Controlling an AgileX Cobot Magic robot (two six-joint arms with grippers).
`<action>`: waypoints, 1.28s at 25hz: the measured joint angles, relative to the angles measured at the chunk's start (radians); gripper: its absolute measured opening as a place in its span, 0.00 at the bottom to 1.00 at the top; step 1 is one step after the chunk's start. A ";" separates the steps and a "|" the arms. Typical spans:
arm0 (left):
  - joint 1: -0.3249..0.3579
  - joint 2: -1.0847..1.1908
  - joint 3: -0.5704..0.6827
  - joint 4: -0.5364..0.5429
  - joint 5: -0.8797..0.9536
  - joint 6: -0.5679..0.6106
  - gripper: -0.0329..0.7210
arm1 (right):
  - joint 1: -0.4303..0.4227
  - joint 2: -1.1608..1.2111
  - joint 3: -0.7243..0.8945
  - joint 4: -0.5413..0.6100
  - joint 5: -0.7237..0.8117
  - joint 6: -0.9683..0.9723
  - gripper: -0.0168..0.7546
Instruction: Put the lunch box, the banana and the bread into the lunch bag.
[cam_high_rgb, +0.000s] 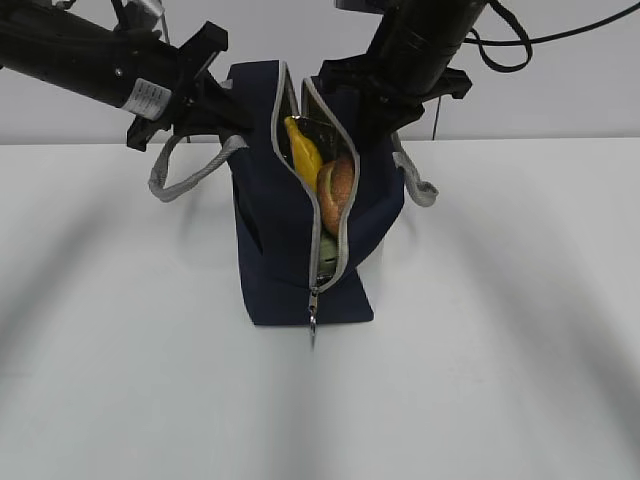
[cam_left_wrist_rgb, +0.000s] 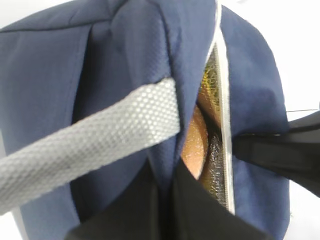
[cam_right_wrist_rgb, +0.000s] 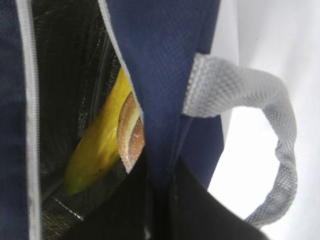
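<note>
Both grippers, left gripper (cam_high_rgb: 225, 110) and right gripper (cam_high_rgb: 385, 120), sit clamped on the lunch bag (cam_high_rgb: 265, 250) fabric up top, probably holding its mouth apart around the banana (cam_high_rgb: 303, 150) and bread (cam_high_rgb: 338, 188).

The lunch bag (cam_high_rgb: 290, 270) is navy-blue fabric with a fine woven texture, edged along its opening by a pale grey zipper tape (cam_high_rgb: 340, 240) and carrying light grey webbing handles (cam_left_wrist_rgb: 90, 145) with a honeycomb-like weave. Its lining (cam_right_wrist_rgb: 70, 75) is dark, crinkled and shiny. Inside show the yellow banana (cam_high_rgb: 303, 152), greenish toward one end, the golden-brown bread (cam_high_rgb: 338, 188), and a sliver of pale sage green (cam_high_rgb: 326, 250); the table (cam_high_rgb: 500, 350) is plain white.
</note>
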 joint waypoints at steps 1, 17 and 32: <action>0.000 0.000 0.000 0.001 0.000 0.000 0.04 | 0.000 0.000 0.000 0.000 0.000 0.004 0.01; 0.091 0.000 -0.015 -0.049 0.123 -0.008 0.27 | 0.000 -0.063 0.004 -0.016 0.002 -0.004 0.55; 0.084 -0.239 -0.124 0.393 0.346 -0.163 0.35 | 0.061 -0.368 0.181 -0.012 0.016 -0.094 0.59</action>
